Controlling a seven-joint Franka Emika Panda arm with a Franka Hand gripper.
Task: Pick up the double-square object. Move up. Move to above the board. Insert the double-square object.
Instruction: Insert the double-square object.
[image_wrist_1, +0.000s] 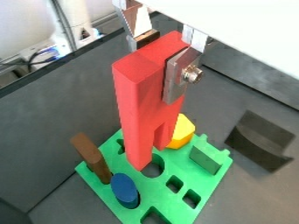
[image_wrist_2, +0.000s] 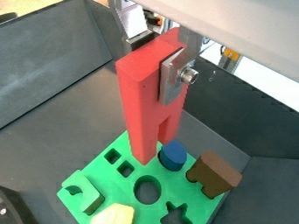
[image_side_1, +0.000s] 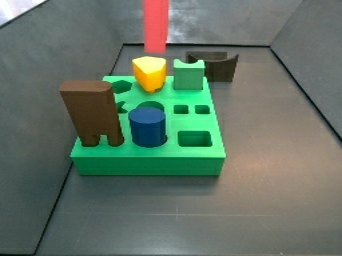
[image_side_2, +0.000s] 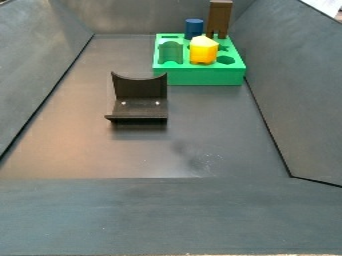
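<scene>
The gripper (image_wrist_1: 158, 61) is shut on the top of the double-square object (image_wrist_1: 142, 109), a tall red piece that hangs upright with its legs pointing down. It shows in both wrist views, the same grip (image_wrist_2: 156, 59) on the red piece (image_wrist_2: 142, 114). The piece hangs above the green board (image_wrist_1: 211, 179), its lower end over the board's middle part and apart from it. In a side view only the red piece's lower part (image_side_1: 155, 25) shows, above the board's (image_side_1: 147, 160) far side near a yellow piece (image_side_1: 150, 72). The gripper is out of both side views.
On the board stand a brown notched block (image_side_1: 91, 112), a blue cylinder (image_side_1: 147, 125), the yellow piece and a green block (image_side_1: 190, 73). The dark fixture (image_side_2: 136, 98) stands on the floor beside the board (image_side_2: 201, 72). Dark walls surround the floor.
</scene>
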